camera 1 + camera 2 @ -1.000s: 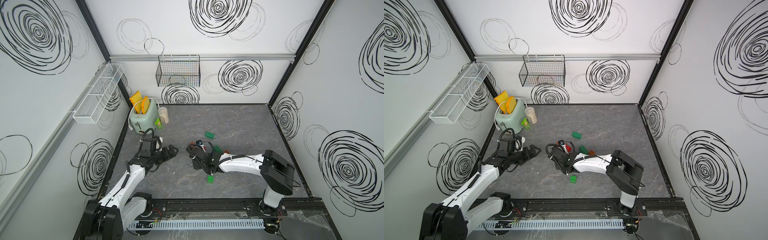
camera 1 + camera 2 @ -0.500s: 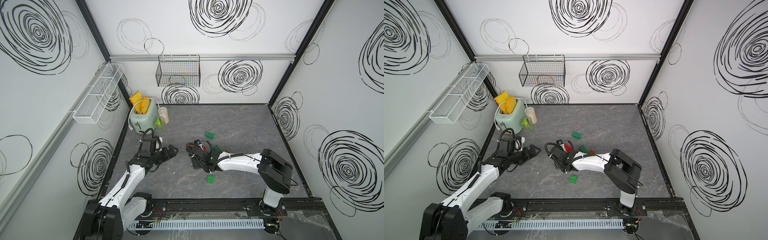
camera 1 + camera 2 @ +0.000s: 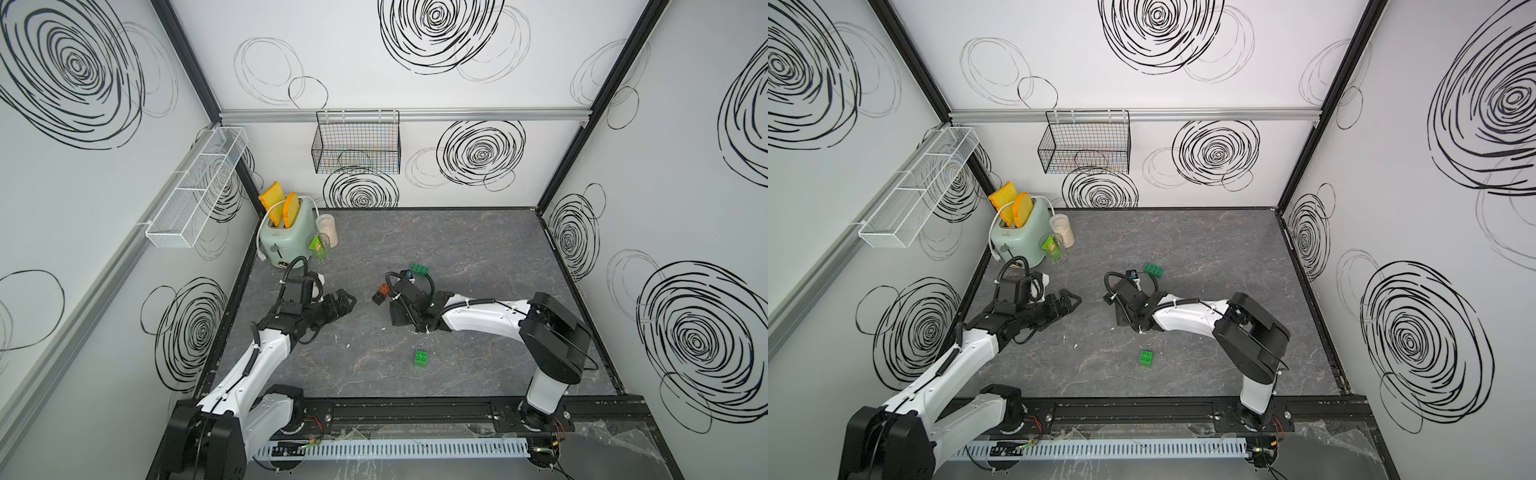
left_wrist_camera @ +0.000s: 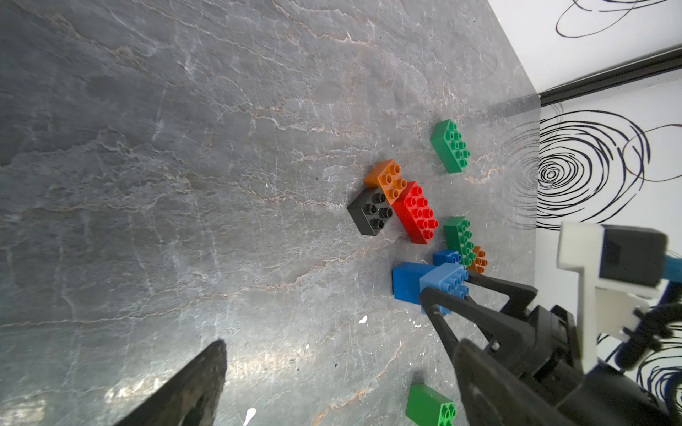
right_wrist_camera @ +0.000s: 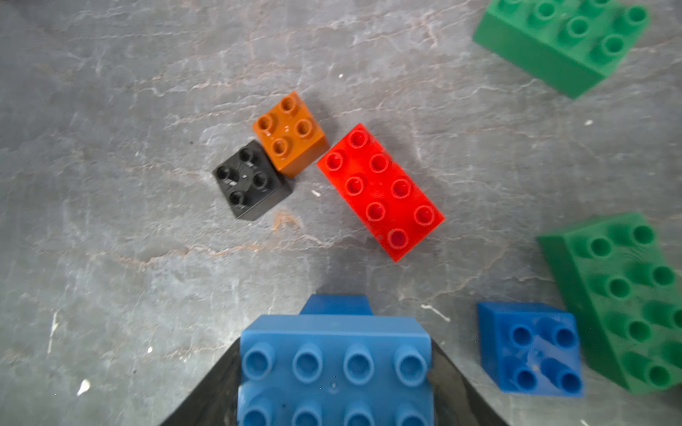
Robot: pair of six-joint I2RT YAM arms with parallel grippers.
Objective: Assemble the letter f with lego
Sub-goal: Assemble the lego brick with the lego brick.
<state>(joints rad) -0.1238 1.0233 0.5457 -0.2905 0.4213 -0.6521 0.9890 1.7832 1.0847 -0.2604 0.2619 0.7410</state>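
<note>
- Your right gripper (image 4: 447, 290) pinches the light blue brick (image 5: 334, 354); the left gripper (image 3: 343, 303) is spread, empty.
- The red brick (image 5: 380, 191) lies just ahead; next, I think, set yours down beside it.

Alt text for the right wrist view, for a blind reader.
The right gripper holds a light blue brick over the grey table. Beyond lie a red oblong brick, orange and black square bricks side by side, a blue square brick and two green oblong bricks.

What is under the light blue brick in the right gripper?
A darker blue brick lies under the light blue brick; its studs and most of its top are covered.
</note>
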